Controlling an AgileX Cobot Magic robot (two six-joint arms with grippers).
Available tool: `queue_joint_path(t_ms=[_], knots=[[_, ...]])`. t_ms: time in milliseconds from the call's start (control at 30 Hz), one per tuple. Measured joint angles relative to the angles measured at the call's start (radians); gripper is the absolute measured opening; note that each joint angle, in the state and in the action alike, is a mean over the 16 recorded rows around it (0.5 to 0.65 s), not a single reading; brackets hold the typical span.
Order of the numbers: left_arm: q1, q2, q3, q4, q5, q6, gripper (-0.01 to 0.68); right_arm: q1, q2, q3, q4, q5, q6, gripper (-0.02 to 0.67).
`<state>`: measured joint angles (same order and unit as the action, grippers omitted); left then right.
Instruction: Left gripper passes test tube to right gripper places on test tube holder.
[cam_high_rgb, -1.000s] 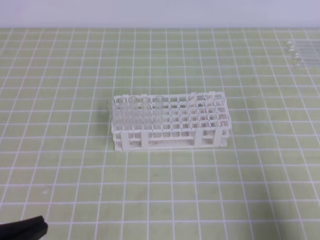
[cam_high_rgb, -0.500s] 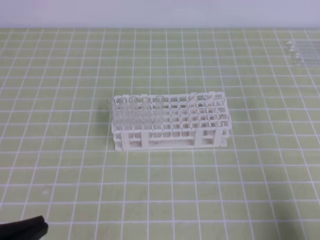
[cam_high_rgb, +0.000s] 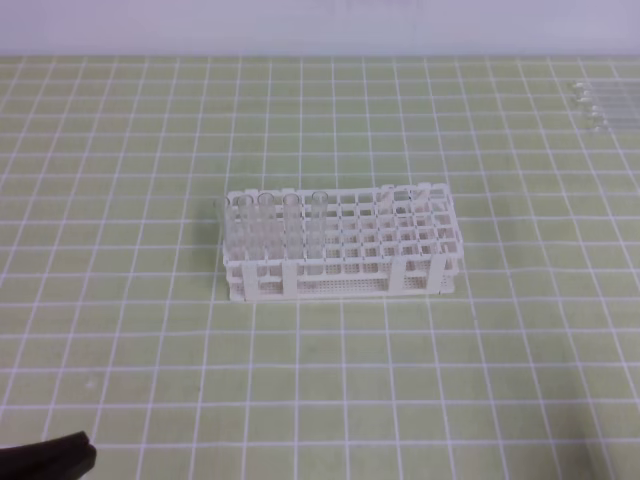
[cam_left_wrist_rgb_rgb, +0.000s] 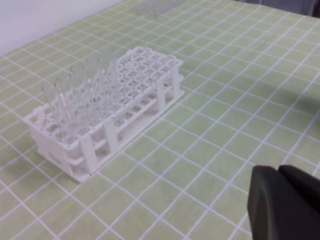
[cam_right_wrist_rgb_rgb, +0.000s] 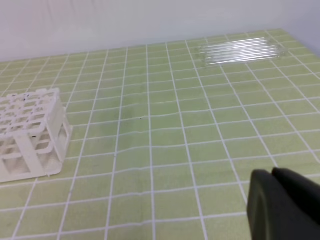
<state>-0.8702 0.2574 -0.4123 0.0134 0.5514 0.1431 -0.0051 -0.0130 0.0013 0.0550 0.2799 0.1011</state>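
Both hands closed and empty: left hand (cam_left_wrist_rgb_rgb: 284, 202) at near-left table (cam_high_rgb: 150, 330) corner; test tube holder (cam_high_rgb: 340, 245) mid-table, spare test tubes (cam_right_wrist_rgb_rgb: 240, 51) far-right.

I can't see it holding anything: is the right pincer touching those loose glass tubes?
Apart. The right wrist view shows the pincer shut at the near edge and the tubes far off, with bare mat between.

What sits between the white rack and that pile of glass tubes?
Nothing but bare green gridded mat between the test tube holder and the loose test tubes, seen from the right wrist view.
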Motion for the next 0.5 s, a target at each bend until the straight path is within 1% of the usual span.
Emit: queue_joint_path(t_ms=[500], knots=[[0.0,0.0,0.001,0.0,0.003,0.0,-0.002,0.0,0.0,0.0,0.01,0.0,-0.001,-0.016]])
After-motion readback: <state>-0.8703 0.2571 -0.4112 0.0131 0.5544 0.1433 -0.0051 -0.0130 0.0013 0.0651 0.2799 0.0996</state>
